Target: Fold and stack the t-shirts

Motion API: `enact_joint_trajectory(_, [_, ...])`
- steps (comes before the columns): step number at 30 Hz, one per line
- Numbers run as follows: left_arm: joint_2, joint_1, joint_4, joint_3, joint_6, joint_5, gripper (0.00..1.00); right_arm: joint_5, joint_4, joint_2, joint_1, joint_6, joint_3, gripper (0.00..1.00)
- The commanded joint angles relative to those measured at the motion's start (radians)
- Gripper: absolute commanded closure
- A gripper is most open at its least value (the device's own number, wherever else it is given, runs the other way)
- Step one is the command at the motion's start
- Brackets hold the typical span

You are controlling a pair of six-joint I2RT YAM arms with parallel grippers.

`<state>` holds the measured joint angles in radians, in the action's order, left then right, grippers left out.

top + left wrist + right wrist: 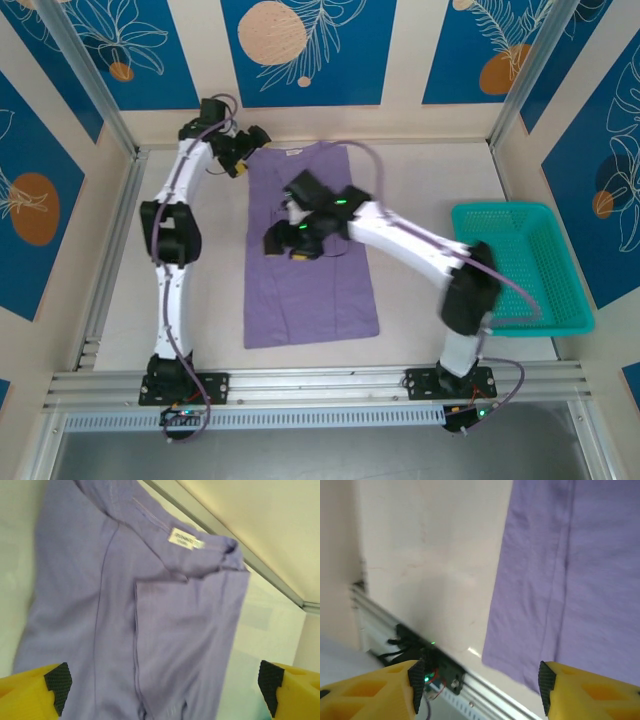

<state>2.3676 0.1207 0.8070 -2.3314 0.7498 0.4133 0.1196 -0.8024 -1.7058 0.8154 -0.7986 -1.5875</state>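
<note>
From my station the biggest thing is the pale table (420,180), with a metal rail (320,385) along its near edge where both arms are bolted. In the middle of the table lies the purple t-shirt (310,300), flat, its sides turned in so it makes one long strip, collar toward the far edge and hem toward me. The left wrist view shows the folded-in panel lying over the body of the t-shirt (100,620). In the right wrist view one hem corner of it (580,555) rests on the bare tabletop.

A teal basket (500,208) sits at the right side, well apart from the shirt.

My left gripper (240,160) hangs at the far left corner of the shirt by the collar, and in its own camera the fingers of it (165,690) stand wide apart, holding nothing. My right gripper (290,245) is over the middle of the shirt; its fingers (480,690) are also spread, gripping nothing. I cannot tell whether either touches the cloth.

Smallest is the white label (186,539) inside the collar.
</note>
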Motion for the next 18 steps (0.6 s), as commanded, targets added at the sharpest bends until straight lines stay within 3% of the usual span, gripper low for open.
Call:
enact_joint_trajectory(1, [-0.269,0.025,0.012,0.269,-0.064,-0.057,0.04,0.003,-0.077,0.162,-0.12,0.025,0.275,0.36])
enact_joint_trajectory(6, [-0.611,0.043,-0.038,0.841,-0.142,-0.051,0.21,0.083,-0.058,0.391,-0.239,-0.011,0.656,0.38])
enact_joint_trajectory(11, [-0.834,0.093,-0.009,1.275,-0.214,0.014,0.52,0.112,-0.036,0.387,-0.251,0.005,0.798,0.42])
enact_joint_trajectory(13, [-0.912,0.108,0.003,1.41,-0.217,0.043,0.56,0.096,-0.044,0.354,-0.261,0.01,0.826,0.46])
enact_joint_trajectory(18, [-1.059,0.111,0.012,1.63,-0.161,0.131,0.54,0.086,-0.007,0.352,-0.276,0.005,0.887,0.48])
